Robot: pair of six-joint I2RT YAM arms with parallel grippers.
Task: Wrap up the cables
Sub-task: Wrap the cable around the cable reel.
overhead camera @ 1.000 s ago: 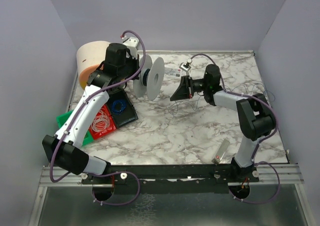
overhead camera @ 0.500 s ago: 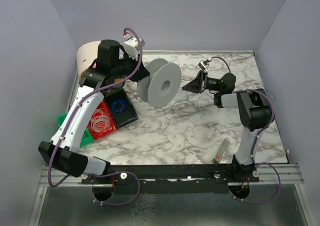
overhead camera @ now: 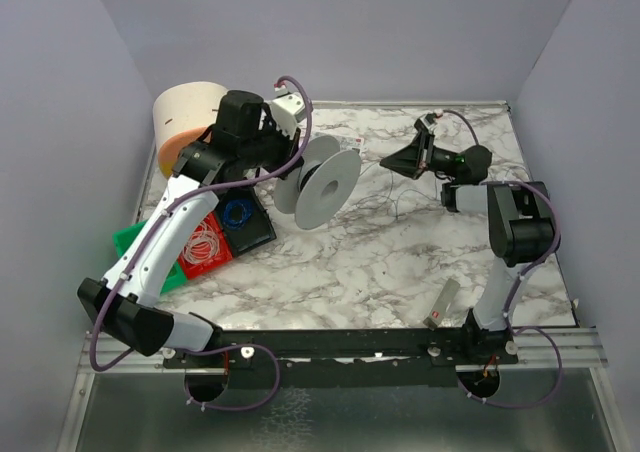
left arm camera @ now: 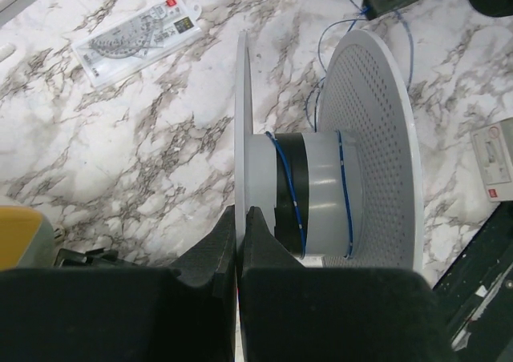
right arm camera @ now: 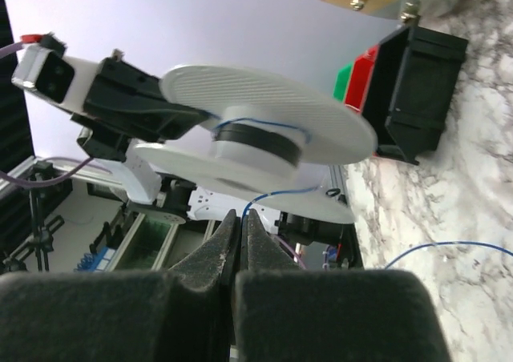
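Note:
My left gripper [overhead camera: 290, 157] is shut on the rim of one flange of a white spool [overhead camera: 322, 180] and holds it above the table. In the left wrist view the fingertips [left arm camera: 240, 215] pinch that flange, and the cable [left arm camera: 290, 187], a very thin blue wire, makes a few turns round the spool's hub [left arm camera: 321, 194]. My right gripper [overhead camera: 396, 160] is to the right of the spool, pointing at it. In the right wrist view it [right arm camera: 239, 216] is shut on the cable [right arm camera: 280, 194], which runs up to the spool [right arm camera: 264, 122]. Loose cable [overhead camera: 398, 208] trails on the marble.
Green, red and black bins [overhead camera: 150, 240] sit at the left, with a blue coil [overhead camera: 237, 213] and a white coil [overhead camera: 203, 242] in them. A beige roll [overhead camera: 185, 110] stands at the back left. A flat ruler packet [left arm camera: 132, 38] lies behind the spool. A small clear tube [overhead camera: 443, 302] lies front right.
My left arm has turned and tilted the spool. My right gripper has moved right and farther back, away from the spool, with the cable pinched in it.

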